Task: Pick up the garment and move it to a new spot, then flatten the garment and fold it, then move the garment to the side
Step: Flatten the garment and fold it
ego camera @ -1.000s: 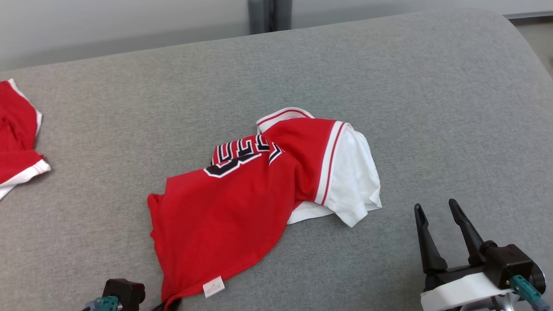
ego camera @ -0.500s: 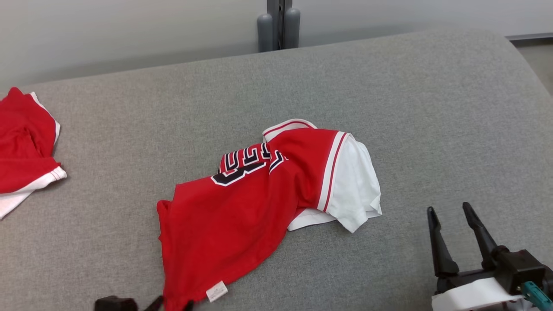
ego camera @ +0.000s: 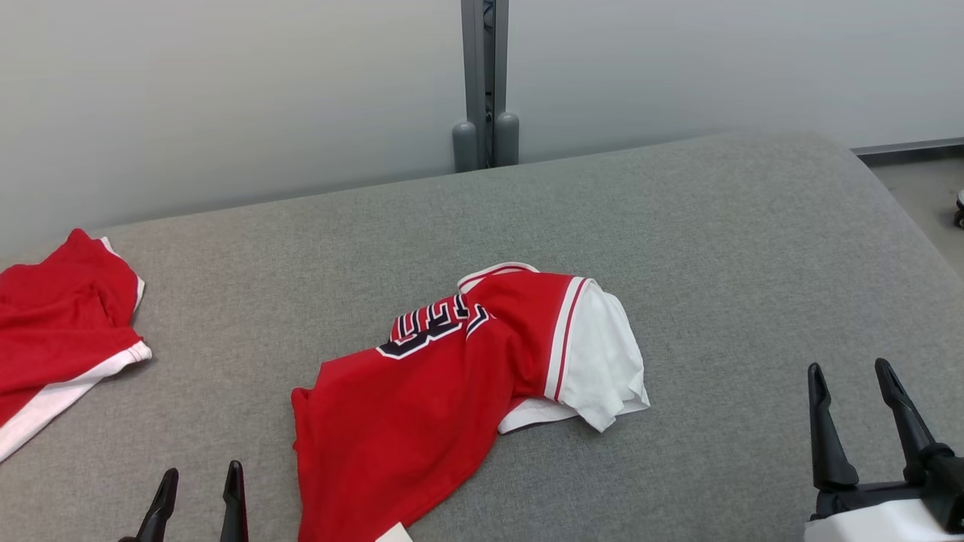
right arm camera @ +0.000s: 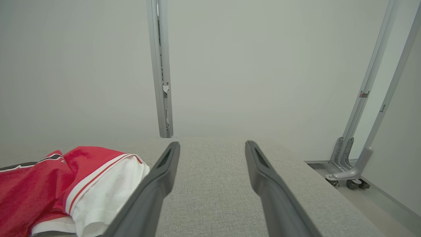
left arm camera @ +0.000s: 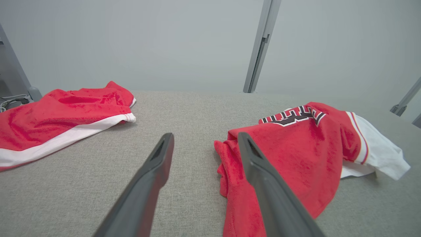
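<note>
- Left end effector (ego camera: 202, 474) is spread and empty, raised above the desk to the left of the jersey (ego camera: 422, 399). The right end effector (ego camera: 849, 369) is spread too, well apart from the white sleeve.
- The jersey lies crumpled mid-desk (ego camera: 715, 248), lettering up.
- My left wrist view adds a second red garment (left arm camera: 62, 115) far left. My right wrist view adds slanted struts (right arm camera: 353, 164) on the floor.
- The desk is grey cloth, with a pale wall and a grey post (ego camera: 486, 75) behind.

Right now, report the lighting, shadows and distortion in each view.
Head view: soft even light, no glare, only a faint shadow under the white sleeve of the jersey. Left wrist view: wide-angle stretch makes the left hand loom large. Right wrist view: frame posts lean at the right edge; wall flatly lit.
</note>
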Available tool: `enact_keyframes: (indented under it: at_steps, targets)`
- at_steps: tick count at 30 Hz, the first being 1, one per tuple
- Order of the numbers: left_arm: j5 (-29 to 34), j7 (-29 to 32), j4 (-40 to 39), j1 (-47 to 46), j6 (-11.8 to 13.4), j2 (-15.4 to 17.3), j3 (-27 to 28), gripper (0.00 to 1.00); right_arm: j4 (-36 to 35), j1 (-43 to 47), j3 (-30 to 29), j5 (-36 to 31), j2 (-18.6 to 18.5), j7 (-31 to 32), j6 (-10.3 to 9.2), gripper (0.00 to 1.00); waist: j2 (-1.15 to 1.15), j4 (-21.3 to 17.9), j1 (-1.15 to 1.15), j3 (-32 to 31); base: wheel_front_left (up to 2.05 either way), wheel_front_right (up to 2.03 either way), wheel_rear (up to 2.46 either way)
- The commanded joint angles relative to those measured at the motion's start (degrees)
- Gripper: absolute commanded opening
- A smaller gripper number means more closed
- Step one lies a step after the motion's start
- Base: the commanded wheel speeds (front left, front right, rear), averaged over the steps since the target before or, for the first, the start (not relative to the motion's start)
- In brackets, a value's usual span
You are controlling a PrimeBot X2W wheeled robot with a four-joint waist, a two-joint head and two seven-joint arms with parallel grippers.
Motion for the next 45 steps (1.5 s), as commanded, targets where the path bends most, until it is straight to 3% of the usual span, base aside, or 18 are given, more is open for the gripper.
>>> enact_keyframes:
  at_steps: [1,7,11,12,21,28,33,41,45]
  targets:
    - [1.4,-0.2,0.4,1.0,-0.8,-0.8,1.4,1.00,0.3,0.2,-0.4,0.0,-0.4,-0.1,0.01,1.00,0.00,0.0,0.00,-1.1,0.00,0.00,0.00]
    - [12.8,-0.3,2.4,5.5,-8.0,-11.4,12.1,1.00,3.3,0.2,0.5,-0.4,-0.5,-0.1,0.01,1.00,0.00,0.1,0.00,-2.5,0.00,0.00,0.00]
    - [18.4,-0.3,4.5,6.5,-14.1,-16.7,16.6,1.00,4.4,0.6,1.8,-1.2,-0.4,-0.1,0.01,1.00,0.00,0.5,0.00,-2.4,0.00,0.00,0.00]
    - [20.3,-0.3,5.5,6.6,-16.7,-18.8,18.5,1.00,4.9,0.6,2.3,-1.2,-0.3,-0.1,0.01,1.00,0.00,0.7,0.00,-2.4,0.00,0.00,0.00]
    - [25.8,-0.3,8.7,5.4,-24.9,-24.8,25.9,1.00,5.6,-0.1,4.1,-1.7,0.0,-0.1,0.01,1.00,0.00,1.0,0.00,-2.2,0.00,0.00,0.00]
    - [28.4,-0.3,9.5,5.3,-27.9,-26.9,28.5,1.00,6.6,-0.4,5.5,-1.3,0.1,-0.1,0.01,1.00,0.00,1.2,0.00,-2.3,0.00,0.00,0.00]
    - [28.2,0.7,10.9,5.2,-29.0,-27.5,26.6,1.00,9.6,-3.7,7.4,1.0,0.1,0.4,0.01,1.00,0.00,1.5,0.00,-1.5,0.00,0.00,0.00]
    - [22.1,19.0,11.2,0.2,-29.2,-27.9,21.5,1.00,18.5,-18.1,14.8,4.3,-3.0,18.2,0.01,1.00,0.00,3.0,0.00,4.3,0.00,0.00,0.00]
    - [22.1,25.1,13.2,-3.1,-28.9,-27.7,19.0,1.00,25.5,-23.7,18.0,4.6,-3.0,23.3,0.00,1.00,0.00,4.1,0.00,7.7,0.00,0.00,0.00]
